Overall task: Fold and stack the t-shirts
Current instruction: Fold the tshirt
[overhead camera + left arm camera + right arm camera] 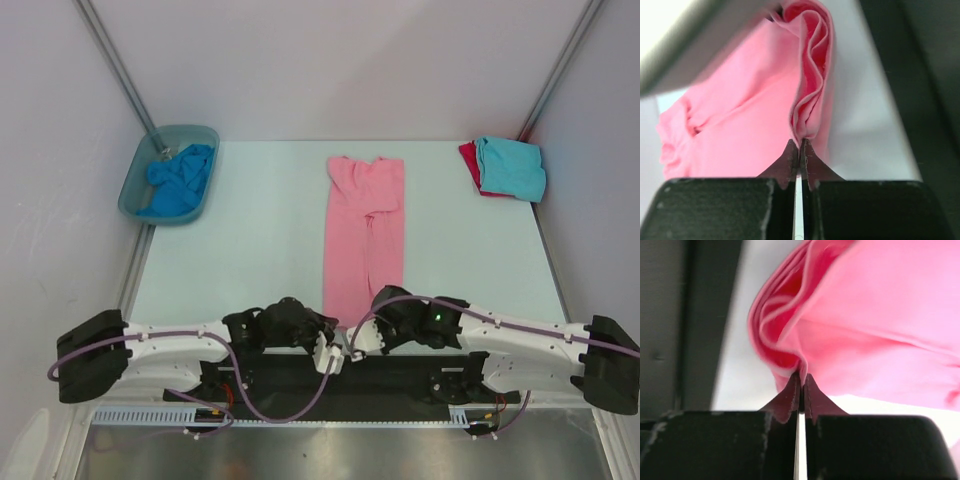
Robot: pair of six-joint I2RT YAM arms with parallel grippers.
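Pink tee mid-fold, left gripper and right gripper pinching its near edge; turquoise-on-red stack done, blue tee waiting.

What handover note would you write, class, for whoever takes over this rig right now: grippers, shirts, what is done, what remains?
Left gripper: shut on the near edge of the pink t-shirt.
Right gripper: shut on the same edge, beside it.
Pink t-shirt: narrow lengthwise strip, mid-table.
Turquoise t-shirt: folded, lying on the red t-shirt, far right corner.
Blue t-shirt: crumpled in the tub, far left.
Done: two stacked.
Left: finish folding pink, stack it; then blue.
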